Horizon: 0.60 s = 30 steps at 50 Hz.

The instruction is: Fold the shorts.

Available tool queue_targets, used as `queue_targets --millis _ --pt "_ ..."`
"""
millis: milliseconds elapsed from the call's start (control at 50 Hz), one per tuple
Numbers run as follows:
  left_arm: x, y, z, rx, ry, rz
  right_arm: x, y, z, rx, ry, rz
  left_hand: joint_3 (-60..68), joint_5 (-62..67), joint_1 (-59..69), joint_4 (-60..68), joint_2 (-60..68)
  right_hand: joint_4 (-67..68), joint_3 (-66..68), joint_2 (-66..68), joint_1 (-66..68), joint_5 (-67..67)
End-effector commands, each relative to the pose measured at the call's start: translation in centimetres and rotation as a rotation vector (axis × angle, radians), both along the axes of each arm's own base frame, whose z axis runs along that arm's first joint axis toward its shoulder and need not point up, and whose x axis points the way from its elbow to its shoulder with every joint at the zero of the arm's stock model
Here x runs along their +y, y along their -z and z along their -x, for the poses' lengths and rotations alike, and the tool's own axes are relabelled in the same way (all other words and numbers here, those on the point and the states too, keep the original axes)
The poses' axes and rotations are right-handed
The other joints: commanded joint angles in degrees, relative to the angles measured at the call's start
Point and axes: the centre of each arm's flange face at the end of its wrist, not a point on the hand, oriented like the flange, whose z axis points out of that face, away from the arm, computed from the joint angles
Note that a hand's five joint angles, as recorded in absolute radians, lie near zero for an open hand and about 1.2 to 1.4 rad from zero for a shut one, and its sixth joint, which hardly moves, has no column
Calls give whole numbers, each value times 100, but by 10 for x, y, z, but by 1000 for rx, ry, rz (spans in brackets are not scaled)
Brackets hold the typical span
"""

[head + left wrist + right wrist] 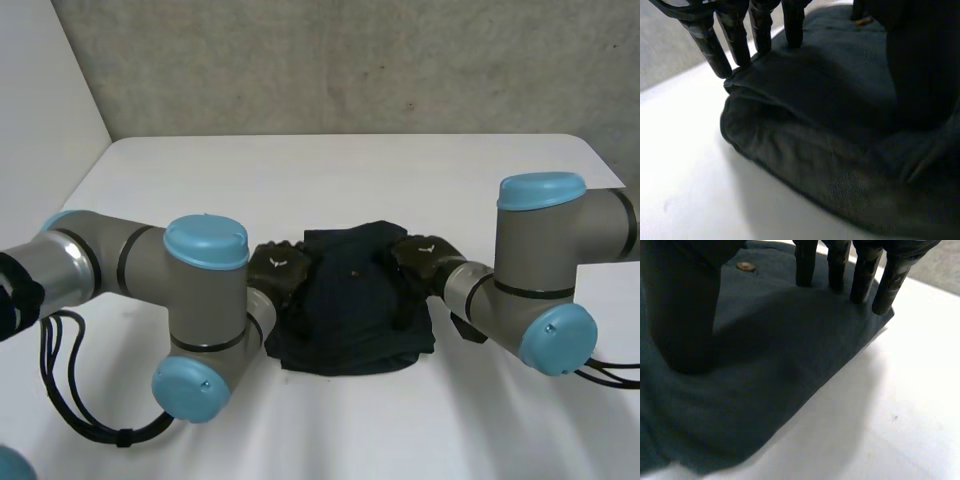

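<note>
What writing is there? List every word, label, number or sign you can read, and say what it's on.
No words or numbers can be read.
On the left hand: small white mark on its back, too small to read.
On the right hand: a like mark, too small to read.
On the shorts: no label visible; the small round button is too blurred to read.

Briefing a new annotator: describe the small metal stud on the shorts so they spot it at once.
On the white table, the dark blue shorts lie bundled between the black left hand and right hand. In their far half, about midway between the hands, sits the stud. It is the one small brass-coloured dot on otherwise plain dark cloth.
</note>
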Motion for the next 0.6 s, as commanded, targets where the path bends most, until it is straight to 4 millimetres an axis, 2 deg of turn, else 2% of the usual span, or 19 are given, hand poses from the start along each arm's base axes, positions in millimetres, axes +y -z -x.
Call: queue_targets --millis 20,40,60,80,100,120,160,180,200,260,280,320,340,420,480,600 --pt "2 -26 -1 11 0 17 3 -24 4 53 -6 57 -113 -114 25 -49 -58 -362 -186 -259 -61 -401" --pt "2 -39 -2 30 -1 35 3 -33 5 44 -1 82 -113 -114 25 -49 -58 -362 -186 -259 -61 -401" --pt "3 -63 -3 67 -2 78 3 -44 6 34 6 107 -113 -114 25 -49 -58 -362 -186 -259 -61 -401" --pt "4 -75 -4 87 -4 98 4 -55 7 22 14 134 -113 -114 25 -49 -58 -362 -186 -259 -61 -401" --pt "4 -88 -6 108 -7 121 4 -79 9 -10 35 196 -113 -114 25 -49 -58 -362 -186 -259 -61 -401" --pt "7 -113 -9 154 -9 168 5 -90 11 -29 49 225 -130 -131 9 -66 -75 -362 -186 -259 -61 -401" --pt "8 -133 -13 191 -16 203 6 -112 14 -75 88 271 -130 -131 9 -66 -75 -362 -186 -259 -61 -401" --pt "10 -145 -16 213 -20 225 6 -130 18 -123 136 309 -130 -131 9 -66 -75 -362 -186 -259 -61 -401" --pt "11 -164 -23 237 -32 257 6 -140 21 -144 163 327 -113 -114 25 -49 -58 -362 -186 -259 -61 -401" --pt "13 -192 -38 258 -61 296 8 -175 37 -198 274 399 4 3 143 68 59 -362 -186 -259 -61 -401" --pt "10 -205 -49 254 -91 300 8 -183 41 -203 300 423 154 154 293 218 210 -362 -186 -259 -61 -401" --pt "7 -216 -62 238 -126 291 10 -202 55 -196 370 474 223 222 362 287 279 -362 -186 -259 -61 -401" --pt "3 -224 -75 218 -163 273 10 -206 58 -188 386 486 173 173 312 237 229 -362 -186 -259 -61 -401" --pt "-8 -224 -98 177 -239 214 12 -215 68 -133 404 510 106 105 244 170 161 -362 -186 -259 -61 -401" --pt "-12 -226 -102 186 -255 225 13 -216 69 -103 393 509 5 4 144 69 60 -362 -186 -259 -61 -401" --pt "-7 -228 -98 201 -243 226 15 -215 67 -101 383 504 -96 -97 43 -32 -41 -362 -186 -259 -61 -401"
